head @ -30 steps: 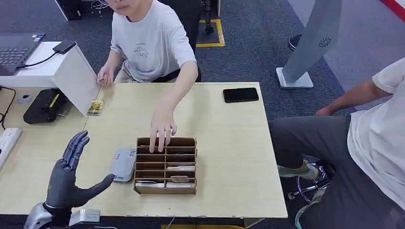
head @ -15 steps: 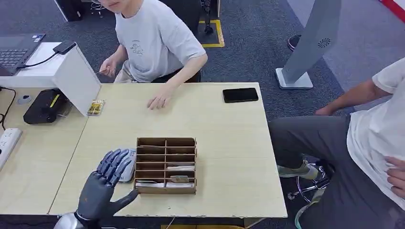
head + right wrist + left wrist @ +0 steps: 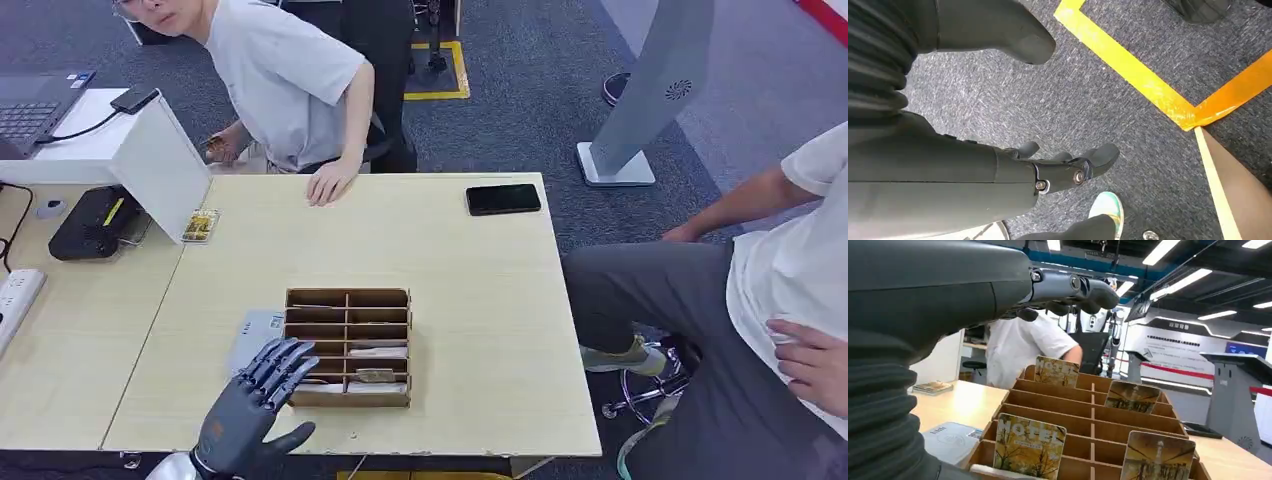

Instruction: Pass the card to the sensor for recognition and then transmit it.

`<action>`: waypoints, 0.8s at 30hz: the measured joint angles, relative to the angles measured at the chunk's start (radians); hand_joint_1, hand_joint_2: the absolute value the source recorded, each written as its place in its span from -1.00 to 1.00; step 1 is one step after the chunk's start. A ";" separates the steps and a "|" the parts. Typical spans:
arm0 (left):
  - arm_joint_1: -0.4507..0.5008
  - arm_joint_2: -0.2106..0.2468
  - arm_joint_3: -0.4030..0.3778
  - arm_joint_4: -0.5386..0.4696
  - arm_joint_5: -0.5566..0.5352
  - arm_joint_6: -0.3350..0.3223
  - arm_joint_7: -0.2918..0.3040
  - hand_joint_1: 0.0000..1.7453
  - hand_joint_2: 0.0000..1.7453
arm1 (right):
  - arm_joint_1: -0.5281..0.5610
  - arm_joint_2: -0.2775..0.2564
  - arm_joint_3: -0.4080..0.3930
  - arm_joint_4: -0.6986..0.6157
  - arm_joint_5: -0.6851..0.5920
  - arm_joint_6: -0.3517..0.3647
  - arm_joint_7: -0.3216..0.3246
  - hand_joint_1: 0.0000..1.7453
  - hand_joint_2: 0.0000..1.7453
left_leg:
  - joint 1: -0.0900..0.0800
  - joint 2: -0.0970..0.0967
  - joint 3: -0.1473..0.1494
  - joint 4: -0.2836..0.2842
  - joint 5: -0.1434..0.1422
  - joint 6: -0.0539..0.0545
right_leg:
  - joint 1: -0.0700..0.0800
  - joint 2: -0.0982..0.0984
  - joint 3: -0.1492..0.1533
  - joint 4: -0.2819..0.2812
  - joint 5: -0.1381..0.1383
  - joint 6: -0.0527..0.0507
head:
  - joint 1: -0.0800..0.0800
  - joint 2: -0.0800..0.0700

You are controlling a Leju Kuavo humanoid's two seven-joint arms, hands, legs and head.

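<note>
Cards (image 3: 1029, 452), thin, stiff and slick, are standing upright in the wooden organizer (image 3: 348, 346) on the table (image 3: 470, 290), so we are judging their exposed top edges the best hold for our empty, spread left hand (image 3: 255, 400) hovering at the near-left corner.

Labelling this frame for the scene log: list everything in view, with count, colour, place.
table: 1, light wood, centre
card organizer: 1, brown wood, compartmented, near table edge
cards: at least 4, yellow-brown prints, upright in organizer
sensor: 1, grey, left of organizer
phone: 1, black, far right of table
card stack: 1, yellowish, far left
people: 2, pale shirts, behind table and at right
left hand: dark grey, fingers spread, over organizer's near-left corner
right hand: dark grey, holds nothing, over carpet
</note>
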 joint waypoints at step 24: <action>-0.143 -0.036 -0.074 0.178 -0.216 0.053 0.254 -1.00 1.00 | -0.010 0.000 0.000 -0.003 0.028 0.011 -0.007 -1.00 1.00 | 0.000 0.000 0.000 0.000 0.000 0.000 | 0.000 0.000 0.000 0.000 0.000 0.000 | 0.000 0.000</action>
